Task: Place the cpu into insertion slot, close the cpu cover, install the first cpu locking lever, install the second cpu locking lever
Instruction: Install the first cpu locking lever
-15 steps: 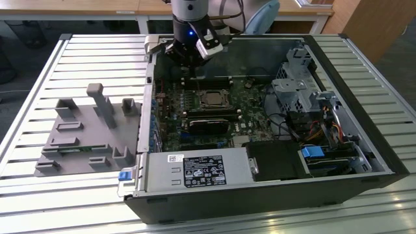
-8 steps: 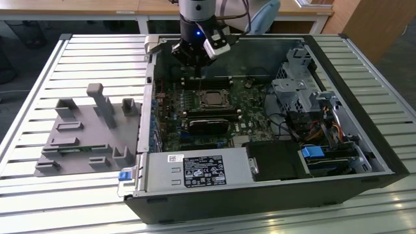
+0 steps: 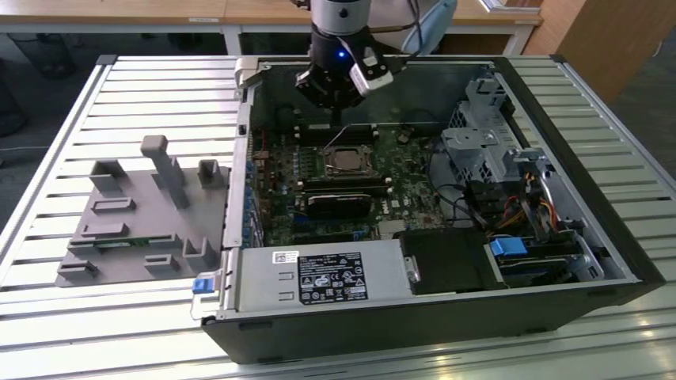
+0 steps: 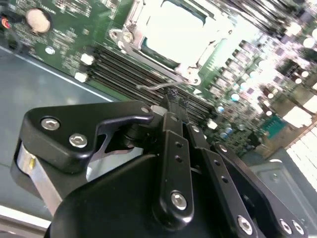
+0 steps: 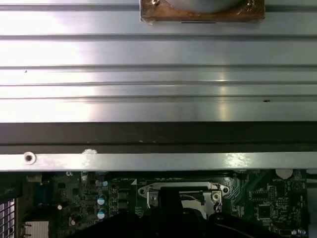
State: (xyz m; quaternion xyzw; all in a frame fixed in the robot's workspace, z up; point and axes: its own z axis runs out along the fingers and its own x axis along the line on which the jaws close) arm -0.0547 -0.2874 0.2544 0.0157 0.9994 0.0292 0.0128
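Note:
The cpu (image 3: 344, 162) lies flat in the insertion slot (image 3: 362, 171) on the green board; in the second wrist view its bright metal top (image 4: 173, 22) shows through the silvery cpu cover (image 4: 132, 30), which lies down over it. A thin wire locking lever (image 4: 151, 86) stands raised off the socket's edge (image 3: 340, 139). My gripper (image 4: 173, 99) hangs just behind the socket (image 3: 336, 115), its black fingers shut together, and the lever's bent end rests against their tip. In the first wrist view the gripper (image 5: 171, 201) covers part of the socket frame (image 5: 148, 190).
Long black memory slots (image 4: 124, 74) run beside the socket under the gripper. The case's rear wall (image 5: 158, 134) is close behind. A black heatsink (image 3: 338, 204), the power supply (image 3: 317, 277) and the drive cage (image 3: 486, 150) fill the case. A grey fixture (image 3: 138, 214) stands on the slatted table.

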